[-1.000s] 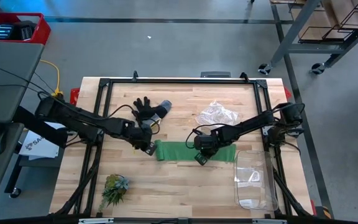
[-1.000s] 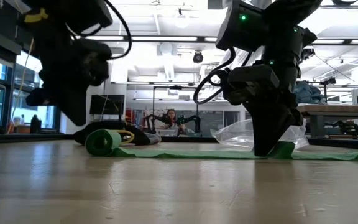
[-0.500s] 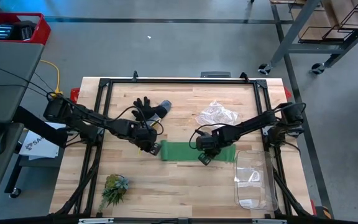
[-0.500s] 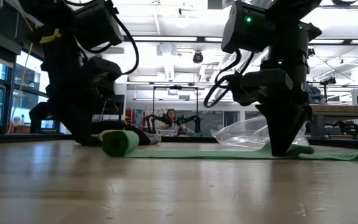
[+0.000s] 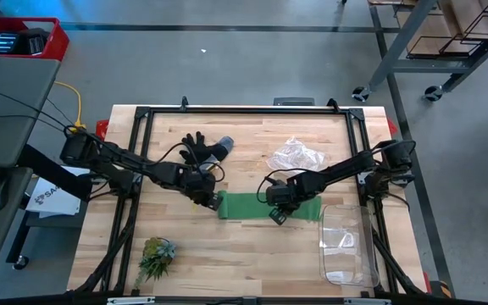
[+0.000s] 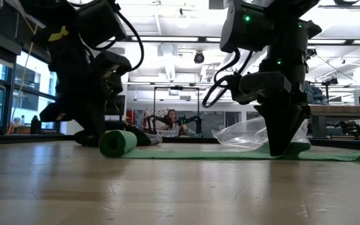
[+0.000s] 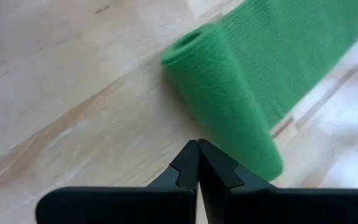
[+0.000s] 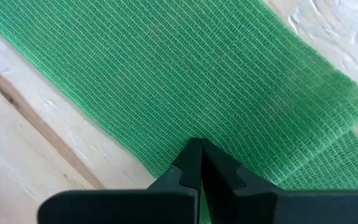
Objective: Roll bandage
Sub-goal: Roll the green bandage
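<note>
The green bandage (image 5: 269,207) lies flat across the middle of the table. Its left end is wound into a small roll (image 5: 223,206), which rests on its side on the wood (image 6: 117,142) (image 7: 222,106). My left gripper (image 5: 207,202) is shut and slants down at the roll's left side (image 7: 197,146). My right gripper (image 5: 277,215) is shut and points down onto the flat strip (image 8: 194,144), near the strip's near edge and a little right of its middle (image 6: 279,150). My left gripper has its shut fingertips (image 7: 199,155) against the roll's curved side (image 7: 213,134), low down by the table. It slants down from the table's left. The roll lies on the table, its unwound strip trailing to the right. My right gripper presses its shut fingertips (image 8: 194,155) down on the flat strip, close to the strip's near edge (image 8: 166,155). It comes from above, pointing down. The strip under it is rucked up into a fold right beside the fingertips.
A black glove (image 5: 202,149) lies behind the roll. A crumpled clear bag (image 5: 296,157) sits at the far right and a clear plastic container (image 5: 347,246) at the near right. A green plant tuft (image 5: 156,257) is at the near left. A black frame (image 5: 244,113) borders the table.
My left gripper has moved toward the table's right edge and a little down, staying shut behind the roll. The roll has travelled a short way to the right along the strip. The flat part of the strip has stayed in place under my right gripper.
</note>
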`<control>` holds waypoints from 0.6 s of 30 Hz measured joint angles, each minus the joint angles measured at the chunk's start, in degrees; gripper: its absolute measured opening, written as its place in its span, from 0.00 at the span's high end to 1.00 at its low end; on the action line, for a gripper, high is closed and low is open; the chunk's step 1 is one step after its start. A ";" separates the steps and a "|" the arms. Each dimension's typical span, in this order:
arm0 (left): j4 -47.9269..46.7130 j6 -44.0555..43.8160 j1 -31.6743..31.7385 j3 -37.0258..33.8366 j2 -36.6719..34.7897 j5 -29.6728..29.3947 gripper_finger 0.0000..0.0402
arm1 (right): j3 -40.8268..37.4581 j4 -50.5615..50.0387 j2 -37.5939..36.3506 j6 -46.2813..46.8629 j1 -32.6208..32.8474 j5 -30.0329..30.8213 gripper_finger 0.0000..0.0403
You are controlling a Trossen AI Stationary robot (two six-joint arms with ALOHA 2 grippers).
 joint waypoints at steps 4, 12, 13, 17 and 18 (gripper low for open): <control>-0.16 -1.95 -0.25 0.00 0.87 0.33 1.00 | 0.04 -0.08 0.00 0.01 -0.02 0.13 1.00; 6.35 -4.80 -1.60 0.00 4.81 2.76 1.00 | 0.08 -2.25 0.00 1.57 -0.02 0.63 1.00; 6.59 -4.97 -1.69 -0.01 5.13 2.85 1.00 | 0.00 -2.32 0.00 1.88 -0.02 0.61 1.00; 6.72 -5.06 -1.79 -0.02 5.35 2.85 1.00 | -0.01 -2.16 0.00 3.15 0.04 0.16 1.00; 6.69 -5.05 -1.79 -0.02 5.35 2.85 1.00 | -0.03 -2.00 -0.01 3.21 0.18 0.00 1.00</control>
